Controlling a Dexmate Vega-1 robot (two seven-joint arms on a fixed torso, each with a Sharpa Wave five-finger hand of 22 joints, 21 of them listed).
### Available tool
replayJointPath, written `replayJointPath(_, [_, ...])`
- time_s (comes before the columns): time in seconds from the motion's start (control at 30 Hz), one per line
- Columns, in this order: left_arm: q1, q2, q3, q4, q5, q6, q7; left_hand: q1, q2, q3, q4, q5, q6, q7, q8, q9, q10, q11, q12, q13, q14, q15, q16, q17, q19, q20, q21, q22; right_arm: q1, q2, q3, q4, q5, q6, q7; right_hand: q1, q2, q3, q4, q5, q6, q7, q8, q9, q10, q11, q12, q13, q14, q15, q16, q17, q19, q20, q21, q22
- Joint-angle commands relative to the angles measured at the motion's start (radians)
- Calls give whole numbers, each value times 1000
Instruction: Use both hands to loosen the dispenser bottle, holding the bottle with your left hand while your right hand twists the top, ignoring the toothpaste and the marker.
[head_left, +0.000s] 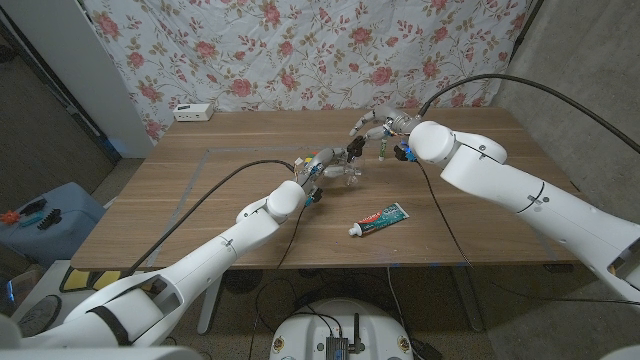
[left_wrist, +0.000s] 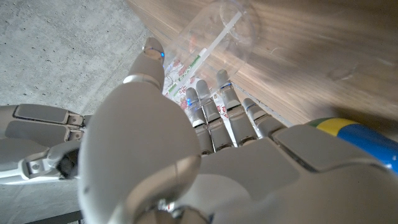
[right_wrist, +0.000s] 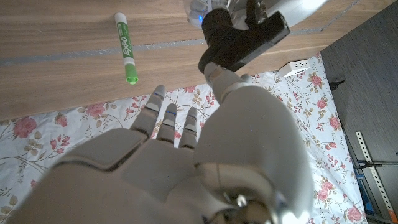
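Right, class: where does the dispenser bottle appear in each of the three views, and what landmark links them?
Head view: the dispenser bottle is mid-table, at the left robot hand.
Left wrist view: it sits between that hand's thumb and fingers, against the wood.
Right wrist view: it is probably the clear shape beside its own black pump top, but it is too cropped to be sure.
Shared landmark: the wooden table.
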Motion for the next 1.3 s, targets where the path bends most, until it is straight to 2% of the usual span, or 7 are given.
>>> replayJointPath(0.03, [-8, -6, 0, 19, -5, -12, -3, -28, 108, 47, 38, 6, 46, -20, 12, 3, 70, -58, 3, 119, 11, -102, 3, 0, 4, -42, -3, 0, 22, 0, -15, 7, -12, -8, 21, -8, 3, 1, 8, 8, 17, 0, 6, 1, 8, -7, 8, 0, 2, -10, 9, 3, -1, -9, 0, 2])
replayJointPath(0.2, [-11, -10, 2, 23, -4, -11, -1, -28, 108, 48, 38, 6, 52, -20, 14, 3, 68, -59, 2, 119, 11, -102, 1, 0, 5, -42, -3, 0, 24, -3, -16, 3, -16, -12, 25, -8, 5, 1, 8, 10, 19, -1, 4, -2, 11, -11, 8, 0, 2, -12, 9, 3, -4, -13, -1, 2])
replayJointPath(0.33, [-11, -12, 3, 27, -4, -15, -1, -27, 109, 48, 37, 6, 49, -21, 12, 3, 68, -57, 1, 120, 12, -102, 2, 1, 5, -42, -3, 0, 23, -7, -17, -5, -21, -23, 25, -10, 8, -3, 7, 19, -39, 2, -33, -15, 9, -12, 2, 0, 3, -14, 11, 4, -11, -17, -2, 2])
replayJointPath(0.5, [-8, -11, 3, 25, -3, -23, 0, -29, 110, 48, 38, 6, 47, -20, 12, 3, 69, -59, 1, 120, 12, -101, 1, 2, 4, -42, -3, 0, 20, -15, -14, -18, -29, -41, 19, -18, 4, -11, 10, 23, -83, 0, -60, -22, 4, -13, -2, 0, 3, -14, 11, 5, -14, -19, -1, 2])
replayJointPath(0.93, [5, -1, 0, 0, 2, -13, 8, -32, 112, 49, 38, 6, 45, -22, 11, 2, 70, -58, 0, 122, 12, -102, 0, 3, 4, -41, -3, 0, 7, -47, 11, -80, -32, -97, 4, -49, -12, -35, 19, 21, -125, -2, -91, -30, 2, -1, -5, 1, 6, -8, 11, 3, -7, -11, 2, 2])
replayJointPath(1.13, [7, 0, -1, -1, 1, -18, 6, -31, 111, 50, 37, 7, 46, -23, 11, 2, 69, -58, -2, 123, 14, -101, 0, 3, 4, -42, -3, 0, -2, -61, 28, -114, -23, -129, -9, -145, -41, -80, 49, 7, -182, 8, -136, -37, 2, 24, -6, 2, 11, 6, 8, 3, 1, 3, 3, 3])
replayJointPath(1.3, [4, 0, -1, 5, 1, -24, 3, -32, 111, 50, 37, 7, 47, -22, 11, 2, 71, -57, -2, 123, 12, -102, -1, 3, 3, -42, -3, 0, 2, -65, 28, -130, -17, -151, -15, -227, -65, -113, 72, -11, -215, 60, -160, -38, -2, 42, -8, 2, 13, 16, 5, 4, 10, 12, 5, 3])
